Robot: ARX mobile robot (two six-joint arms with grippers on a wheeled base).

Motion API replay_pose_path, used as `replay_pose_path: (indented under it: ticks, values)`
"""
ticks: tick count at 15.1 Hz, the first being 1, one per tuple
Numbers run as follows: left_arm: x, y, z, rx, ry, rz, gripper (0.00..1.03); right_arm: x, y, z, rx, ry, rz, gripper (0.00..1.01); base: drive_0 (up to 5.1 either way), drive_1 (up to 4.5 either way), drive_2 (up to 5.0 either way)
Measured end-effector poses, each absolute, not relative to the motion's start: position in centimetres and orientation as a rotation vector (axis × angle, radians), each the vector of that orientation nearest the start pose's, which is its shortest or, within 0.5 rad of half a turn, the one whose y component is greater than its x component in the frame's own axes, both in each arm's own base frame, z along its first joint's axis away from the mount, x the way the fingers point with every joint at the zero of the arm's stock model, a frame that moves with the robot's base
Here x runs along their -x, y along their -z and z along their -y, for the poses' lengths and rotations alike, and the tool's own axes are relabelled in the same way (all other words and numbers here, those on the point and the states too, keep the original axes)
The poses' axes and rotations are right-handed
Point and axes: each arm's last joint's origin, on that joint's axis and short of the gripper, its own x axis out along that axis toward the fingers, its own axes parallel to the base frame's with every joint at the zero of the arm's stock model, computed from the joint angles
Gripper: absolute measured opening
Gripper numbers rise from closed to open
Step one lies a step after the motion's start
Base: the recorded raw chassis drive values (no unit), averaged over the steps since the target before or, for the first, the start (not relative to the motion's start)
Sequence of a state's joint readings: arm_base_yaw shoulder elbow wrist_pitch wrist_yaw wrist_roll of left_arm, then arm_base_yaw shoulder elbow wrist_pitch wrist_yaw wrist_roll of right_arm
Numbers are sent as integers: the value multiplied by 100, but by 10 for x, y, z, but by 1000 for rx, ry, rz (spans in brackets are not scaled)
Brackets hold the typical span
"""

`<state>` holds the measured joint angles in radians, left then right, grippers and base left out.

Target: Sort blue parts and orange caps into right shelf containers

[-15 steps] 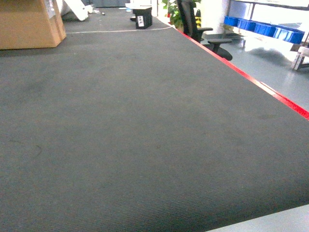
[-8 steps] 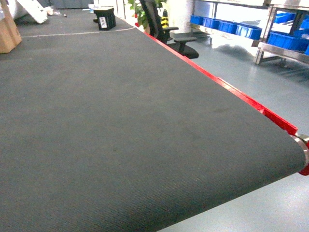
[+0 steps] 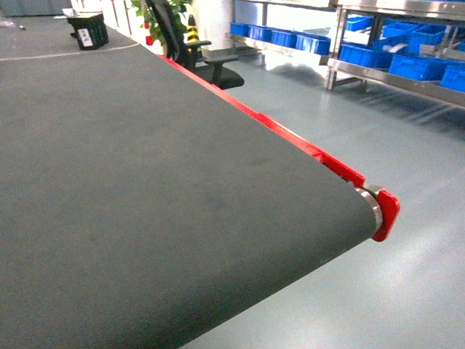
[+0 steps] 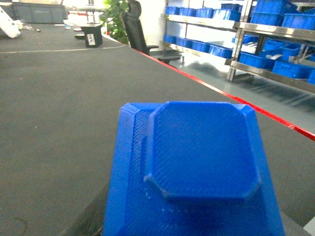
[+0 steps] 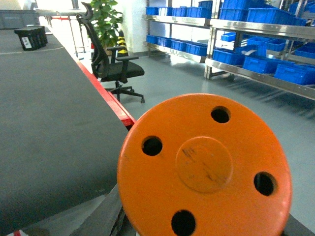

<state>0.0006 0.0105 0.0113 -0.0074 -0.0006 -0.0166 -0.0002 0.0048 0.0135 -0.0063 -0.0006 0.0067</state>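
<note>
A blue part (image 4: 197,172) fills the left wrist view, an orange cap (image 5: 204,169) the right; no writing is readable, and neither gripper's grip can be made out.

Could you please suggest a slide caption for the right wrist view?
Round orange four-holed cap fills the foreground, beside the dark conveyor belt, facing shelves of blue bins.

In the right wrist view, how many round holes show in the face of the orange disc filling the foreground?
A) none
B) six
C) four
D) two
C: the orange disc shows four dark round holes spaced around a raised circular centre, close in front of the right wrist camera.
</note>
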Motion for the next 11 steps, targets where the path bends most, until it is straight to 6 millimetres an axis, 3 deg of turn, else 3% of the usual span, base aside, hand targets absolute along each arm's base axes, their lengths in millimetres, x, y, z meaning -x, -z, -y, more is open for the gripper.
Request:
replay_pose_path:
  ticks: [11]
  values:
    - [-98, -166, 0, 16, -1, -7, 42, -97, -167, 0, -7, 0, 2, 45, -159, -159, -159]
